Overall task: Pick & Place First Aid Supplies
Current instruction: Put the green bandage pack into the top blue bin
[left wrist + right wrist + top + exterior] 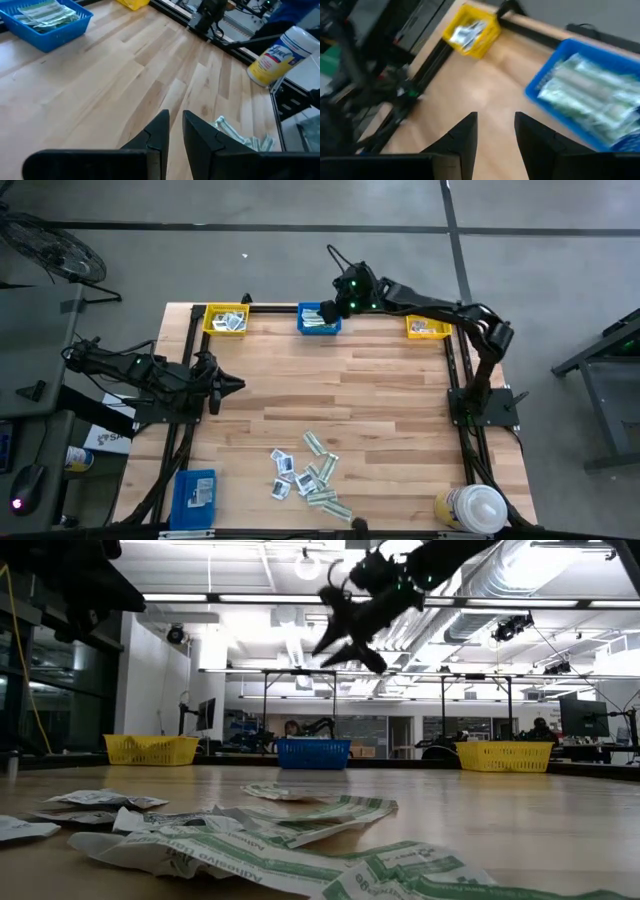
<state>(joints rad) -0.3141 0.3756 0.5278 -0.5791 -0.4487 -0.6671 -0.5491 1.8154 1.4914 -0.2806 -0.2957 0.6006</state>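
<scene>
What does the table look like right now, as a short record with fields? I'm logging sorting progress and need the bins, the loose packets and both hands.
right hand: open, empty, above the blue bin
left hand: at the table's left edge, nothing between its fingers
blue bin contents: green-and-white strips
far-left yellow bin: holds white packets
far-right yellow bin: contents unclear
loose packets: a pile, near front edge of the table
bottle: near right corner

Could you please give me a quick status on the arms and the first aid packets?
Right gripper open, empty, above blue bin. Left gripper idle at table's left, holding nothing. Loose packets wait near front edge. Path clear.
</scene>
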